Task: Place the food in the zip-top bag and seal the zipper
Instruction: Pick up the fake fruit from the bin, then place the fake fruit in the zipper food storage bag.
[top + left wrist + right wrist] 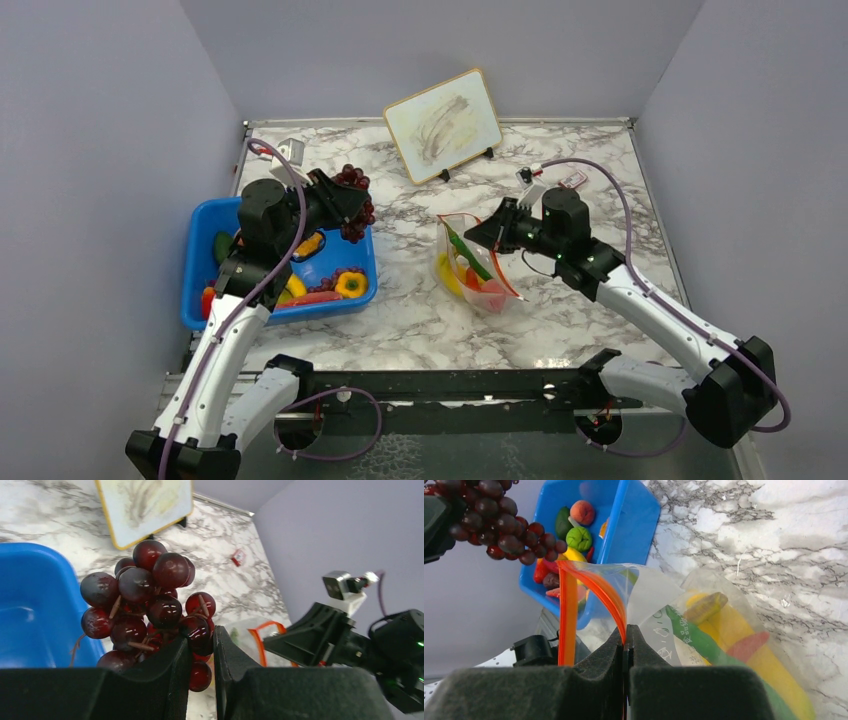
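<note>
Holding the grapes (pixel 150 595) aloft in the left gripper (pixel 202 645), pinching only the bunch's lower berries between narrowed jaws, hanging just past the right rim of the blue bin (pixel 200 260) and well apart from the zip-top bag (pixel 475 265). Clamping the right gripper (pixel 625 637) fully onto the zipper (pixel 594 587), lifting one lip and propping the mouth open mid-table.

Risking a slip here: gripping so few berries on a loose, bulky cluster, possibly swinging and dropping onto the marble short of the bag. Risking a snag too: pushing a wide bunch at a mouth held up on one side only, likely catching the orange-red lip or folding it shut. Bumping the floppy pouch, and so tipping out the contents, also looking possible.

Counting now: one bunch in the air; at least four pieces showing inside the bag, yellow, green, red and pink; at least ten more lying in the bin, overlapping too much for an exact tally; one bag, one bin, one board (pixel 443 125) leaning at the back.
</note>
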Available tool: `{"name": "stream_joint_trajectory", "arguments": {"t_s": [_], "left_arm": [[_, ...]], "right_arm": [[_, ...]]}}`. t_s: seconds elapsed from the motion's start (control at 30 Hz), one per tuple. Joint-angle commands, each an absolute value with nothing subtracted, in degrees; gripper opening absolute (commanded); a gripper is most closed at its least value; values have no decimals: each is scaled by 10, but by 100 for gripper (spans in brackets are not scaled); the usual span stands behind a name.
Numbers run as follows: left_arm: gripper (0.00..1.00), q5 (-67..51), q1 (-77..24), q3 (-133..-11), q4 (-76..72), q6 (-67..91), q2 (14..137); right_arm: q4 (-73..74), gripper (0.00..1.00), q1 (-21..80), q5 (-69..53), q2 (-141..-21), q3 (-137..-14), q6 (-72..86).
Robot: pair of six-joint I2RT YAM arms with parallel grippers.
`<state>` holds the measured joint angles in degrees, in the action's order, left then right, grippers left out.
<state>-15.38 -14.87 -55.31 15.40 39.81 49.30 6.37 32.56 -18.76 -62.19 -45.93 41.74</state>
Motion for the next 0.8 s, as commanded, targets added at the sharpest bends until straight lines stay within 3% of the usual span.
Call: {"name": "stream_joint_trajectory", "arguments": {"t_s": [0.0,0.5,0.77], "left_arm": [[22,-227,-177,-549,61,468,481],[21,-167,-403,-580,-133,570,556],[21,-113,-489,-628,-148,523,600]], "right_arm": [[28,1,327,-170,-635,-492,414],[4,1,327,-173,-657,-498,424],[0,1,327,-175,-655,-495,429]]}}
